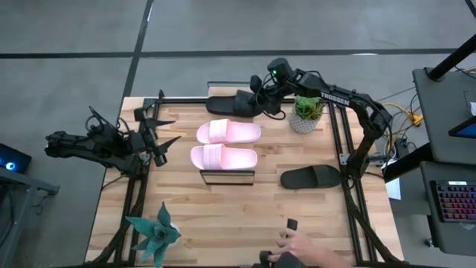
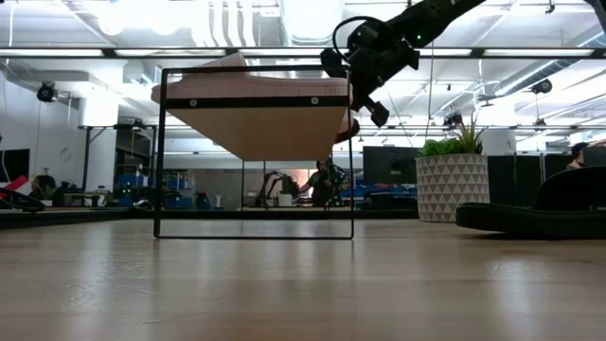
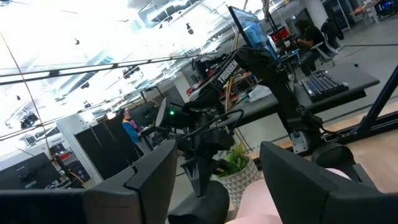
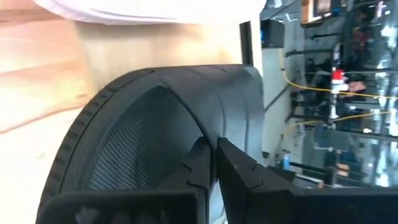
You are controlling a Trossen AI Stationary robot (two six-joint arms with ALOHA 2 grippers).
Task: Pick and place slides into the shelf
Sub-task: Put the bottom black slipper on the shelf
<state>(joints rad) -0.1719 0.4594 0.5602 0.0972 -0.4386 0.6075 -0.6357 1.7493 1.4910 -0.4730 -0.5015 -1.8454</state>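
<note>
Slides first, nearest to farthest: one black slide (image 1: 310,177) lies on the bare worktop near its right edge, not yet dealt with. The pink pair (image 1: 225,144) rests side by side on the shelf (image 1: 227,176) at the worktop's middle, so that half looks done. At the far edge, the right gripper (image 1: 262,95) is pinched tight on the strap of the second black slide (image 1: 232,105), which I judge is being carried. The left gripper (image 1: 160,140) waits at the left edge, fingers spread, holding nothing.

Bright overhead light; ceiling glare; close foreground blurred.
</note>
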